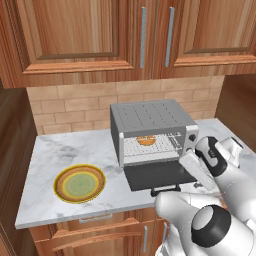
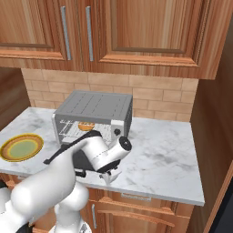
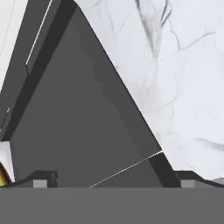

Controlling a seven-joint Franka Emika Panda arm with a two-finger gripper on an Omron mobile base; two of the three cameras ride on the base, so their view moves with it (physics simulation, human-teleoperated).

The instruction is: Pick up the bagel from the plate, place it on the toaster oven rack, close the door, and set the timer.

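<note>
The bagel lies on the toaster oven rack inside the silver toaster oven; in the right base view the bagel shows behind the arm. The dark grey door hangs open, folded down flat over the counter, with its black handle at the front. The plate sits bare at the counter's front left. My gripper hovers low over the door's right edge. In the hand view the gripper is open wide and holds nothing, above the door.
The oven's control panel with knobs is on its right side. White marble counter stretches to the right of the door. Wooden cabinets hang above, a brick backsplash runs behind, and a wooden wall closes the right end.
</note>
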